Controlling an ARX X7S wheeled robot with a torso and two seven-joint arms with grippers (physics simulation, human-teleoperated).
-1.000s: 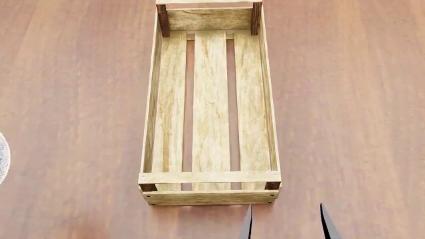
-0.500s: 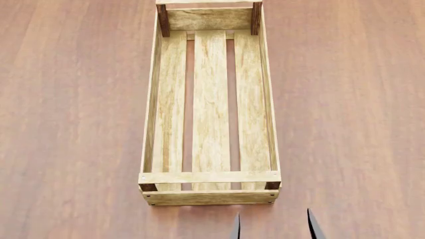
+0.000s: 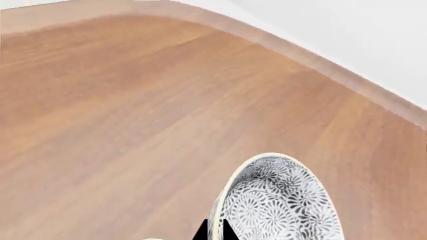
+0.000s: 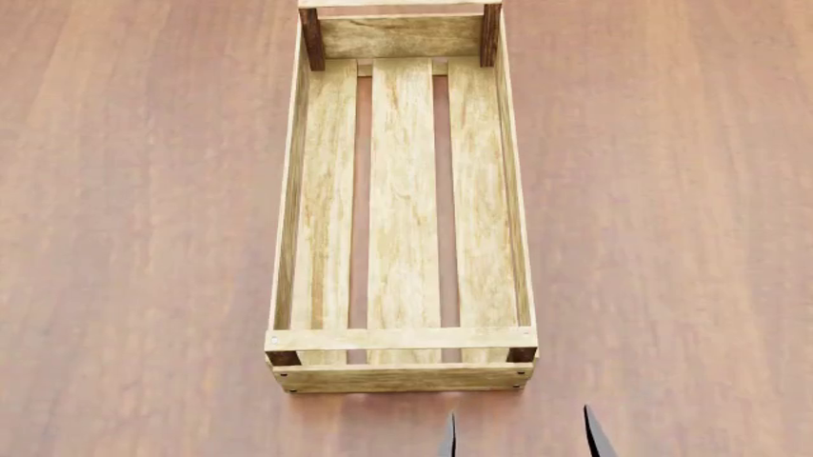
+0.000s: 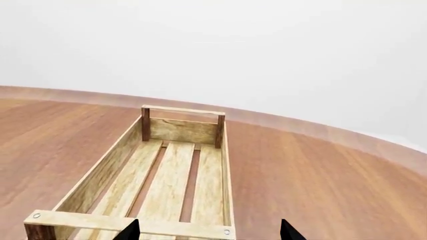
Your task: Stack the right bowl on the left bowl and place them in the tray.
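Observation:
The tray [image 4: 400, 338] is a long light-wood crate lying lengthwise in the middle of the brown table, with nothing in it. It also shows in the right wrist view [image 5: 130, 223]. My right gripper [image 4: 519, 433] is open and empty just in front of the tray's near end, and its tips straddle that end's right corner in the right wrist view [image 5: 210, 231]. My left gripper [image 3: 215, 232] is out of the head view. It is shut on the rim of a white bowl with a grey floral pattern [image 3: 280, 200]. The second bowl is not clearly in view.
The brown wooden table [image 4: 140, 190] spreads on both sides of the tray. Its curved far edge [image 3: 320, 65] shows in the left wrist view against a plain white background. A sliver of something pale [image 3: 152, 238] shows beside the left fingertips.
The patterned bowl edge that showed at the head view's left border has gone out of view. My right gripper tips have shifted a little to the left and stay open.

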